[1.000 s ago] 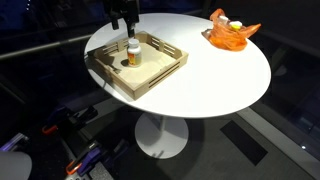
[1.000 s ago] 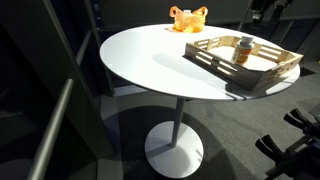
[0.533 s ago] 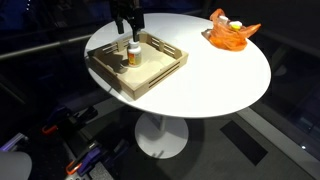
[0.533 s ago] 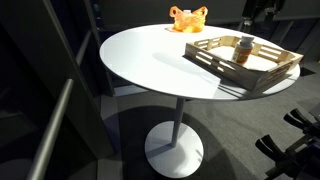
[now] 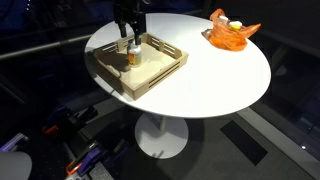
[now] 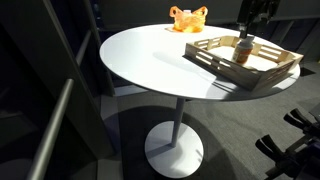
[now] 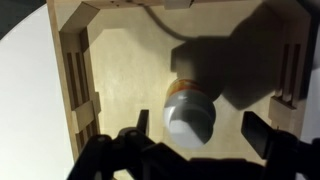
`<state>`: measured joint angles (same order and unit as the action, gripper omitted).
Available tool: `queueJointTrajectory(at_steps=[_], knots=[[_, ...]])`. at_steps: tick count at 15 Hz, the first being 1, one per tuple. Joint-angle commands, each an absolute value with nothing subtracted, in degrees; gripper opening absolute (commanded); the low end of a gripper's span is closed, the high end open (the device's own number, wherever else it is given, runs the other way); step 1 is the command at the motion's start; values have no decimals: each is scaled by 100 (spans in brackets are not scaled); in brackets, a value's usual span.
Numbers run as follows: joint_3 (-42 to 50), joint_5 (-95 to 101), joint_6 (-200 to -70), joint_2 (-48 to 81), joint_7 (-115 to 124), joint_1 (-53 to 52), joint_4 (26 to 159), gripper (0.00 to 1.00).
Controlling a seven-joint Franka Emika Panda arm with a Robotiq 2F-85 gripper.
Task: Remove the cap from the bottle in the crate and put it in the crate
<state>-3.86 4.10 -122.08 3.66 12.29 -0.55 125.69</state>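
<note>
A small bottle (image 5: 132,56) with an orange label and a pale cap stands upright inside the wooden crate (image 5: 160,73) on the round white table. It also shows in an exterior view (image 6: 242,50). In the wrist view the cap (image 7: 190,118) is seen from above, between the two dark fingers. My gripper (image 5: 128,36) hangs open just above the bottle, fingers to either side of the cap and not touching it. It also shows in an exterior view (image 6: 247,27) and in the wrist view (image 7: 194,128).
An orange object (image 5: 232,32) lies on the table's far side, also visible in an exterior view (image 6: 189,19). The crate's slatted walls (image 7: 78,75) enclose the bottle. The table edge (image 5: 200,112) is near the crate.
My gripper has come down toward the bottle over the last second. The bottle and crate have not moved.
</note>
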Motion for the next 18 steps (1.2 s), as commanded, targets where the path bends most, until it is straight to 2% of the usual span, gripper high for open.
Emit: queueJointTrajectory(at_steps=[1, 2, 3, 5, 6, 8, 9, 10, 11, 12, 14, 15, 18], knots=[[-304, 472, -12144, 499, 1344, -147, 12368, 83], [-301, 473, -12145, 512, 1344, -148, 12359, 75], [-296, 470, -12149, 523, 1341, -148, 12354, 77], [-285, 472, -12156, 533, 1342, -152, 12347, 64], [-277, 475, -12159, 538, 1344, -154, 12341, 65], [-266, 470, -12167, 550, 1344, -152, 12324, 58], [-261, 465, -12172, 555, 1343, -151, 12317, 57], [-256, 463, -12179, 557, 1345, -151, 12309, 49], [-251, 463, -12183, 557, 1345, -151, 12304, 48], [-247, 466, -12189, 549, 1348, -152, 12307, 43], [-241, 470, -12198, 521, 1355, -152, 12321, 24], [-238, 466, -12197, 513, 1354, -150, 12326, 19], [-229, 453, -12182, 483, 1357, -145, 12337, 19]])
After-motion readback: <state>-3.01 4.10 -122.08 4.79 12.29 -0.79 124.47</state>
